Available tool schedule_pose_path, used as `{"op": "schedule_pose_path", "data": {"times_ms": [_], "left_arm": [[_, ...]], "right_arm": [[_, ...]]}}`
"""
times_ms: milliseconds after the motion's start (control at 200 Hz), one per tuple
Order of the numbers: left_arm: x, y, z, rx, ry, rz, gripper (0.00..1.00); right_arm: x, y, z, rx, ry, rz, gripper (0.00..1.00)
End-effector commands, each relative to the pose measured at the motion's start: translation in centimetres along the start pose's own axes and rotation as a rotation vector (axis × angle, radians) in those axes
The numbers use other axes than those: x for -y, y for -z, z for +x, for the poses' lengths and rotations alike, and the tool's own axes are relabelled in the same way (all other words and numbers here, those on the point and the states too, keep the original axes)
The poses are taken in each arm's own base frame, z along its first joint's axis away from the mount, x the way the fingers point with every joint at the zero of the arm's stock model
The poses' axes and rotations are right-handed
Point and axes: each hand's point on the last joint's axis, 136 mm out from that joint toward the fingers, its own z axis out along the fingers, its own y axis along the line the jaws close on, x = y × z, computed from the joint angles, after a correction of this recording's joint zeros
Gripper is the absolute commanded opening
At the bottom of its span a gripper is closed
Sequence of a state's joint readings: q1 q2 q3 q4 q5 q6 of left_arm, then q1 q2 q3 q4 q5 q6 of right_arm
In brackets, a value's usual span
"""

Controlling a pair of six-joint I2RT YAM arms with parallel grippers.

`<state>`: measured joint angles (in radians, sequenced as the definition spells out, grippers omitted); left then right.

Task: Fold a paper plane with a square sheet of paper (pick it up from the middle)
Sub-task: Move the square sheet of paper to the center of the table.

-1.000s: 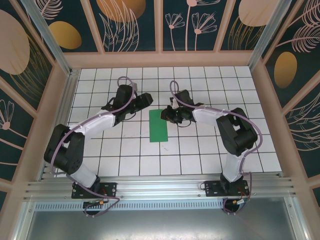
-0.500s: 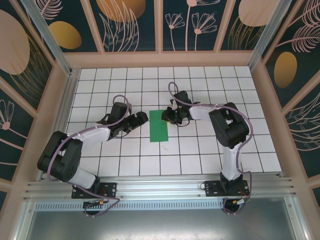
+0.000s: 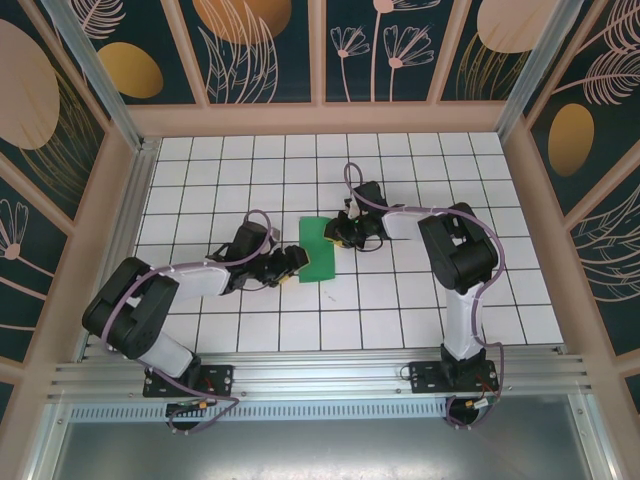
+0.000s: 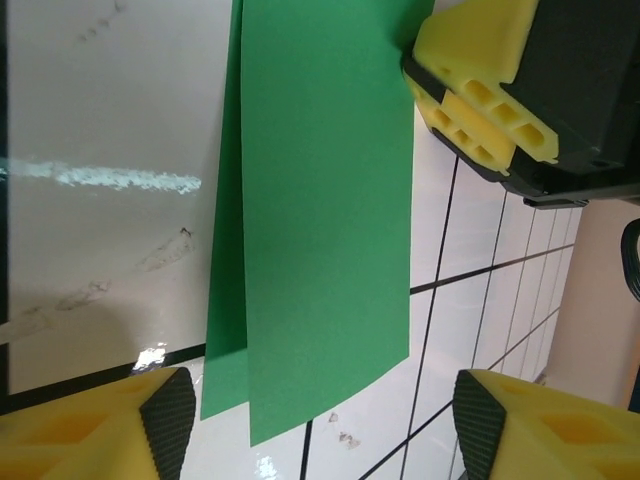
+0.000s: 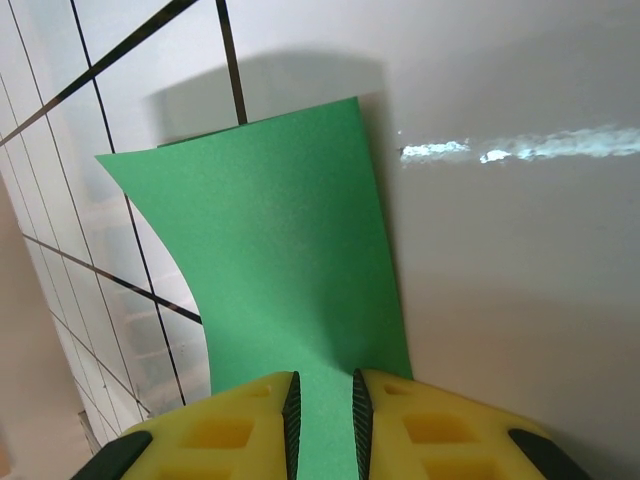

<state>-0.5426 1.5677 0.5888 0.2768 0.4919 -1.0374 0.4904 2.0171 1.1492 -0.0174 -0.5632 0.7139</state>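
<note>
R tool pinching green sheet edge; L tool spread by opposite end.

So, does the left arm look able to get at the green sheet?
Probably yes: the left gripper is open, jaws either side of the green sheet at its near end, nothing in between. The right gripper pinches the opposite end, out of the way.

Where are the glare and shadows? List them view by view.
Left wrist: a white glare streak on the glossy white gridded tabletop, left of the thin bright green paper sheet. Right wrist: another streak right of the sheet, soft shadow beyond its far edge. Top external: even light.
</note>
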Motion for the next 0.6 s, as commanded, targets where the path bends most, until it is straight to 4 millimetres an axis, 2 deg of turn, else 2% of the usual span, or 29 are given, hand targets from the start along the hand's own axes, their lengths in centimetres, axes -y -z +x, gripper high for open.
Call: {"op": "schedule_pose_path", "data": {"times_ms": [0, 160, 280, 380, 505, 595], "left_arm": [[0.9, -0.7, 0.5, -0.031, 0.027, 0.066, 0.65], [0.8, -1.3, 1.1, -0.059, 0.062, 0.097, 0.56], [0.9, -1.4, 1.2, -0.066, 0.08, 0.117, 0.45], [-0.1, -1.4, 0.8, -0.033, 0.091, 0.071, 0.32], [-2.0, -1.3, 0.2, 0.019, 0.086, -0.022, 0.15], [-3.0, -1.3, -0.1, 0.037, 0.061, -0.082, 0.07]], "right_arm": [[2.7, -1.6, 1.1, -0.034, -0.044, 0.053, 0.25], [2.6, -1.6, 1.0, -0.035, -0.044, 0.048, 0.25], [2.4, -1.5, 0.9, -0.036, -0.042, 0.036, 0.25], [1.7, -1.2, 0.8, -0.035, -0.033, 0.016, 0.25], [-1.0, 0.7, 0.0, -0.003, 0.023, -0.049, 0.28], [-3.1, 2.5, -0.5, 0.038, 0.078, -0.082, 0.32]]}}
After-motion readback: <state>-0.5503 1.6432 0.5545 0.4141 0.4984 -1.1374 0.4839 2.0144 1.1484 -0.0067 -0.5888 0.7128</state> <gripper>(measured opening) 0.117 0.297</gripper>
